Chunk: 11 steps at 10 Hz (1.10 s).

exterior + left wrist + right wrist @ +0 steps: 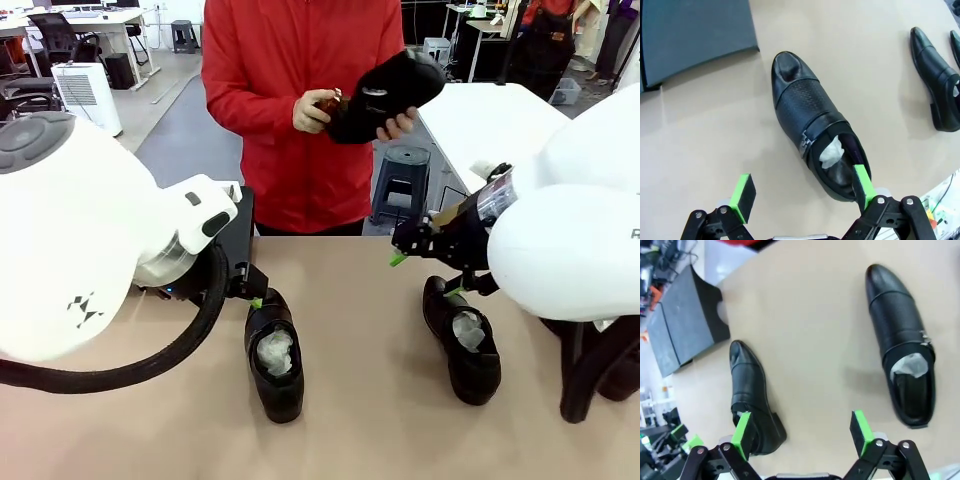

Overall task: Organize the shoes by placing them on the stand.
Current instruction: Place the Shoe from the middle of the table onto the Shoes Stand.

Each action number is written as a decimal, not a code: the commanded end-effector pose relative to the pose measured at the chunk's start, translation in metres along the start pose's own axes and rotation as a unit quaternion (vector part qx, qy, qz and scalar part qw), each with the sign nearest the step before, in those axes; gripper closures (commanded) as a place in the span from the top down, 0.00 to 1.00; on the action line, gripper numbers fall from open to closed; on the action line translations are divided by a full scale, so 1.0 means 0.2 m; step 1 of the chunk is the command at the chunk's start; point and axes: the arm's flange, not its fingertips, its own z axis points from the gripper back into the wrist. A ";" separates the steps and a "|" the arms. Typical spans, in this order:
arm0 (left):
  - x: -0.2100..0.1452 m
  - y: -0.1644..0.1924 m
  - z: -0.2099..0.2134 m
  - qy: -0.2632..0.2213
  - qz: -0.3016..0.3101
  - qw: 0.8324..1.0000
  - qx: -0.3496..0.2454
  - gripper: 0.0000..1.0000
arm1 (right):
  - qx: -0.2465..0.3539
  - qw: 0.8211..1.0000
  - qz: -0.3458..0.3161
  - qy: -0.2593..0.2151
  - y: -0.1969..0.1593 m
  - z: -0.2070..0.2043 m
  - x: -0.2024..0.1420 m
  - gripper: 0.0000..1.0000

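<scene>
Well, 3 of the 4 shoes lay on the tan table (370,440), while the 4th, the held shoe (400,80), was up in the person's hands (312,110) at the far side, in front of a red jacket (290,150). The left gripper (801,176) hung above the table with its green pads (741,197) spread wide and nothing clamped between them. The buckled shoe (810,115) sat just beyond it, toe toward the stand (690,35), white paper (832,150) showing in its opening. Its heel end overlapped 1 pad in the left wrist view, though whether they touched could not be told. The right gripper (800,414) was spread just as wide over bare table, gripping nothing. On 1 side of it stood the plain-toed shoe (747,385), its opening partly hidden behind a pad in the right wrist view. On the other side, well apart, lay the other buckled shoe (900,325), also stuffed with paper, toe toward the person. The stand sat by the table's far edge on the robot's left, its matte-black top bare and apart from every shoe on the table.
</scene>
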 end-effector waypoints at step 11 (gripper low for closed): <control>0.19 -0.52 -0.41 0.119 0.152 0.980 0.050 1.00 | -0.074 0.997 0.001 -0.035 -0.17 0.20 0.14 1.00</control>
